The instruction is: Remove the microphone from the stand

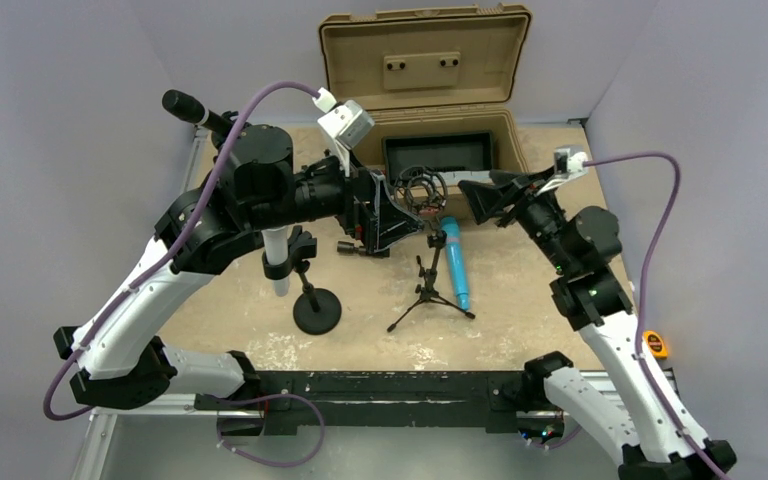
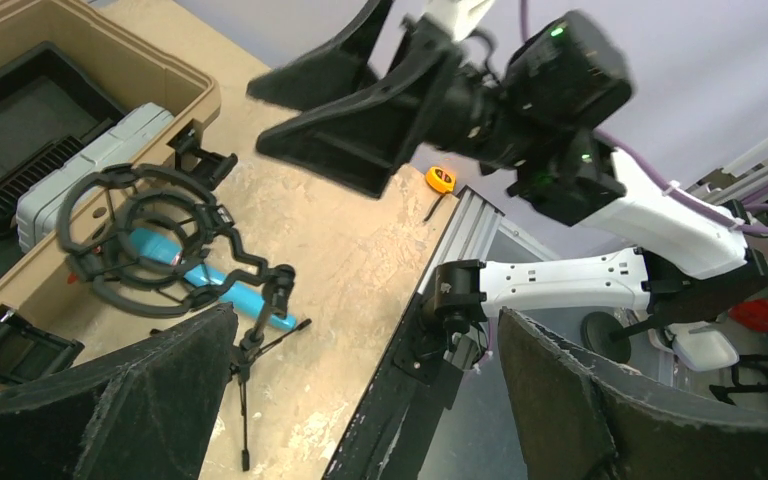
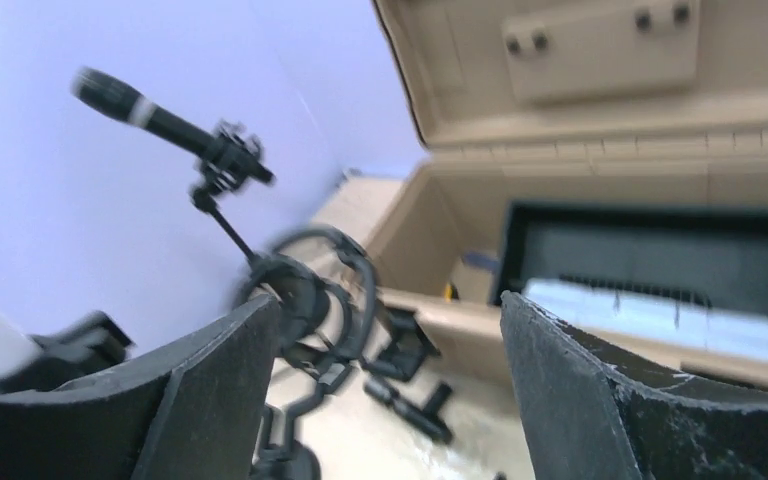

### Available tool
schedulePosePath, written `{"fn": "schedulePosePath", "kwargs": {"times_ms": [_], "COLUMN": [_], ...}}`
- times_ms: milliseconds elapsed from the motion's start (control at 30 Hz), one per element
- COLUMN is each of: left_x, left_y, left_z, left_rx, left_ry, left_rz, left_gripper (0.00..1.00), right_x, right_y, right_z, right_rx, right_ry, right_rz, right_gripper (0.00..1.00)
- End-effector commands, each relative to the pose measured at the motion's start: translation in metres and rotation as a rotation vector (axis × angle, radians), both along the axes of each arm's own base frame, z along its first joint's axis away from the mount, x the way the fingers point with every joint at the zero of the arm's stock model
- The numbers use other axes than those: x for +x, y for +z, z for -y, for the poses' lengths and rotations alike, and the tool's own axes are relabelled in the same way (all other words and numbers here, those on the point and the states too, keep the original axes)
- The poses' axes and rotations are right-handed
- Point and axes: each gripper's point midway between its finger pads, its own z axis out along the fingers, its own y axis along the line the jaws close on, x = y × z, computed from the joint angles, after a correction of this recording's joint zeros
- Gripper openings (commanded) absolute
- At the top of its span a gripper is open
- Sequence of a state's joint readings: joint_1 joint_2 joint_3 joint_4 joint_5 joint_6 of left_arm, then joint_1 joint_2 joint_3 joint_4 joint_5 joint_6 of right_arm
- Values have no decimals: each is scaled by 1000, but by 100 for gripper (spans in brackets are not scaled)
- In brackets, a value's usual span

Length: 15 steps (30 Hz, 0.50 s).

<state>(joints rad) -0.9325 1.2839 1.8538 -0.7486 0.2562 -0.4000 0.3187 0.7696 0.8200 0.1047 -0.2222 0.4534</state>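
Note:
A blue microphone (image 1: 454,265) lies flat on the table beside a small black tripod stand (image 1: 430,290), whose ring-shaped shock mount (image 1: 422,190) is empty. In the left wrist view the blue microphone (image 2: 240,295) shows behind the mount (image 2: 145,240). A black microphone (image 1: 185,107) sits clipped on a tall stand at the back left. My left gripper (image 1: 410,215) hovers just left of the mount, open and empty (image 2: 365,320). From the right, my right gripper (image 1: 470,200) faces the mount, also open with nothing between its fingers (image 3: 390,300).
An open tan case (image 1: 425,60) with a black tray (image 1: 440,152) stands at the back. A round-base stand (image 1: 317,310) holding a white cylinder (image 1: 276,255) is at front left. An orange tape measure (image 1: 656,345) lies at the right edge.

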Motion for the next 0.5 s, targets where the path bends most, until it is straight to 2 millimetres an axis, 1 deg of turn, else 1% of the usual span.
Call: {"fn": "schedulePosePath", "kwargs": {"times_ms": [0, 167, 300, 400, 467], "left_x": [-1, -1, 0, 2, 2], "left_y": [13, 16, 19, 23, 25], "left_z": [-1, -7, -8, -8, -7], "left_rx": [-38, -50, -61, -78, -90], "left_ry": [-2, 20, 31, 41, 43], "left_rz": [50, 59, 62, 63, 60], "left_gripper": [100, 100, 100, 100, 100], "right_x": [-18, -19, -11, -12, -15], "right_y": [66, 72, 53, 41, 30], "right_z": [1, 0, -9, -15, -23], "right_rx": [-28, -102, -151, -148, -155], "right_ry": [10, 9, 22, 12, 9], "right_rz": [129, 98, -9, -59, -113], "right_gripper": [79, 82, 82, 82, 82]}}
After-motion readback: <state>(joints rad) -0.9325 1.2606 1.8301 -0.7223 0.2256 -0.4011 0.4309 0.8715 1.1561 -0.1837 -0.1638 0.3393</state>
